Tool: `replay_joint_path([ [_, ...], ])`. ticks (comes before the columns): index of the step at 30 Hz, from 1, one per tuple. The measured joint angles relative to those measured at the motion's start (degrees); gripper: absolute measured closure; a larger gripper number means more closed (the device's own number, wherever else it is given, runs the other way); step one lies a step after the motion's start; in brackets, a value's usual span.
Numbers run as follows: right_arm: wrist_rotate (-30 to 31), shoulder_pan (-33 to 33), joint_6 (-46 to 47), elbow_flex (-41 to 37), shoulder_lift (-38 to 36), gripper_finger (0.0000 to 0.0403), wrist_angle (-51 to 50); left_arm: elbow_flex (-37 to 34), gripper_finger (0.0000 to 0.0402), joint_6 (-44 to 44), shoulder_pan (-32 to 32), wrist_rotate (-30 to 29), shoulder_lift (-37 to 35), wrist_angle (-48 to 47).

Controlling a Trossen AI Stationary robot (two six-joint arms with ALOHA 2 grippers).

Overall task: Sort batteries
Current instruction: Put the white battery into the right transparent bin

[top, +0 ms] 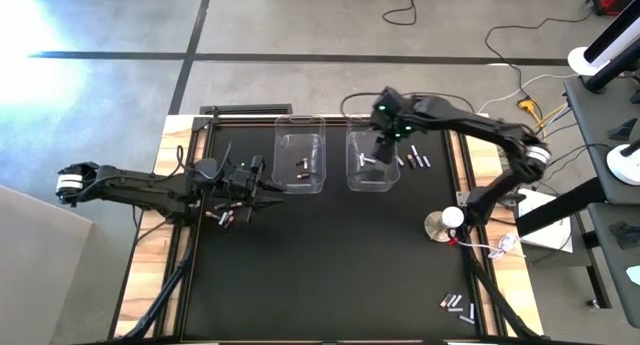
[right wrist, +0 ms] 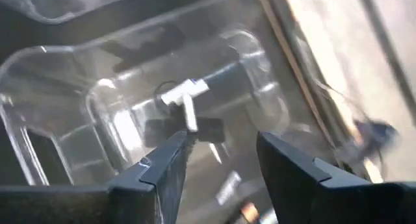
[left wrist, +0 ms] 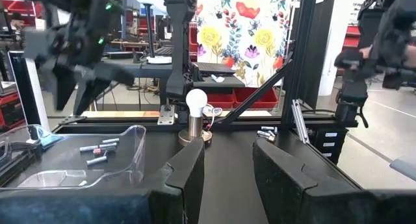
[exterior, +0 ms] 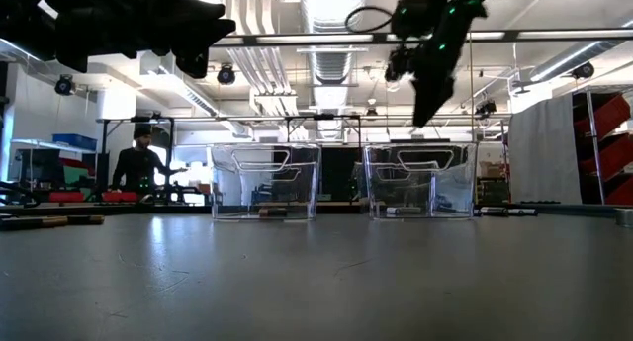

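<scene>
Silvery batteries lie in right clear bin, dark ones in left bin; more loose on black mat. Right gripper above right bin, fingers apart, empty. Left gripper parted, empty, near left-side batteries. Best: lift straight clear of glossy thin walls.

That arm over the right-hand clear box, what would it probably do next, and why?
Probably lift away and go for another battery. The right gripper hangs over the right bin with open, empty fingers, and silvery batteries already lie inside. More loose batteries sit on the table just beside that bin. The left gripper waits by the left bin.
</scene>
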Motion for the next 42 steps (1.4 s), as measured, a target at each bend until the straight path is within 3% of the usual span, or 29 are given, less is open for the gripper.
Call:
replay_joint_path([
  [9, 2.1, -0.1, 9.7, -11.5, -14.2, 0.0228, -2.3, 0.0, 0.0290, -0.3, 0.0, 0.0, 0.0, 0.0],
  [18, 4.4, -5.1, 23.6, -21.9, -18.1, 0.0214, -1.8, 0.0, 0.0290, -1.1, -0.3, 0.0, 0.0, 0.3],
  [28, 2.1, -15.2, 29.5, -23.5, -10.4, 0.0245, 3.2, 0.0, 0.0290, -1.3, -0.6, 0.0, 0.0, 0.9],
  [42, -5.0, -23.4, 23.6, -23.5, 3.8, 0.0285, 11.7, 0.0, 0.0290, -1.3, -0.8, 0.0, 0.0, 0.9],
])
